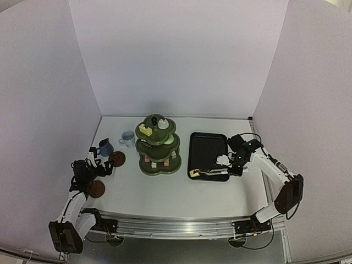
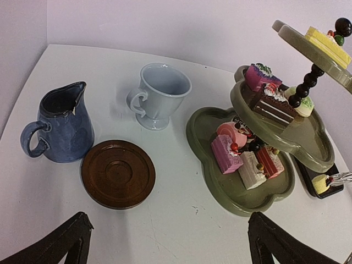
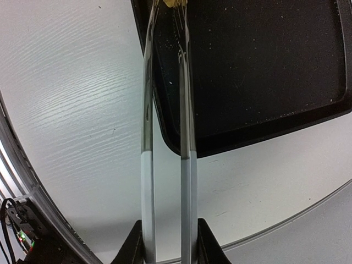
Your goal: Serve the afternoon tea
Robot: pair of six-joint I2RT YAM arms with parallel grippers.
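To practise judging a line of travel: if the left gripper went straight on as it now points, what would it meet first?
Probably the brown saucer, lying just ahead of the open left gripper; the pale mug stands beyond it. The gripper's height is unclear.

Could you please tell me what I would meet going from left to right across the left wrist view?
Dark blue jug → brown saucer → pale mug → green three-tier stand → black tray.

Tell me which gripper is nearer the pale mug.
Left. The left gripper sits open just near-left of the pale mug, beside a saucer; the right gripper is right of the stand, shut on tongs at the tray.
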